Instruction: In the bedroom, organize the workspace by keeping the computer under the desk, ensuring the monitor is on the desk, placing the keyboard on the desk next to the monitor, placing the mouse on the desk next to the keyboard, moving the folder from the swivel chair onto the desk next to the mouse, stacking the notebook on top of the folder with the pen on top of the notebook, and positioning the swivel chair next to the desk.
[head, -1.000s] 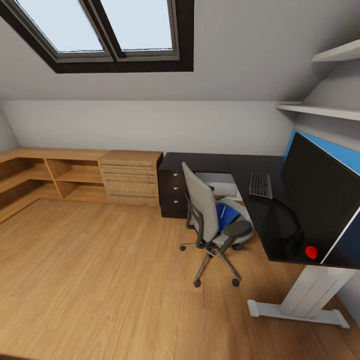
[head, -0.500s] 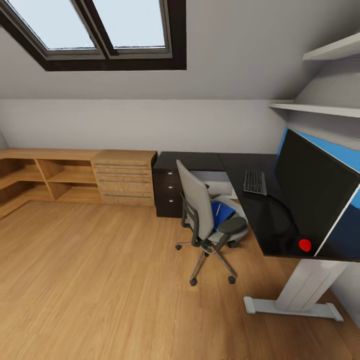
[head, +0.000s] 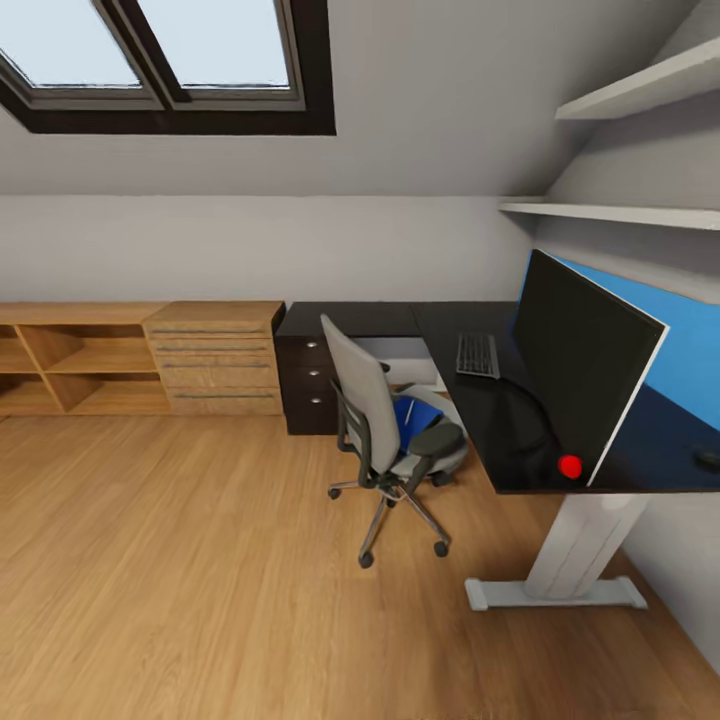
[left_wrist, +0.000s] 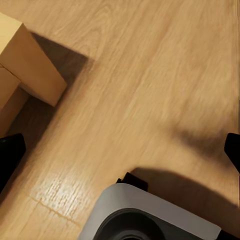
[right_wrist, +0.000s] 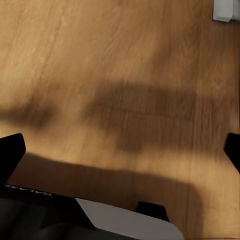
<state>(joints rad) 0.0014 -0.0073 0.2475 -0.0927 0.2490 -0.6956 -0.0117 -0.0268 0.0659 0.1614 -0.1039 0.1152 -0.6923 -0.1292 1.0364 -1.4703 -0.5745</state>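
Observation:
The black desk (head: 440, 325) runs along the right wall in the head view. The monitor (head: 585, 350) stands on it, with the keyboard (head: 478, 355) lying flat in front of its screen. The swivel chair (head: 365, 410) faces the desk's inner corner, and the blue folder (head: 408, 420) lies on its seat. A pale grey box (head: 405, 355) that may be the computer sits under the desk behind the chair. Notebook and pen are out of view. My left gripper (left_wrist: 120, 155) and right gripper (right_wrist: 120, 150) hang open over bare wood floor, fingertips far apart.
Light wooden low cabinets (head: 150, 355) line the back wall to the left. A small red round thing (head: 570, 466) sits near the monitor's base. The desk's white leg and foot (head: 560, 590) stand on the floor. Wall shelves (head: 620, 212) hang above the desk. A wooden box corner (left_wrist: 27, 65) lies near my base.
The whole head view has swung to the right, so chair, desk and cabinets sit further left in the picture. The things themselves have not moved.

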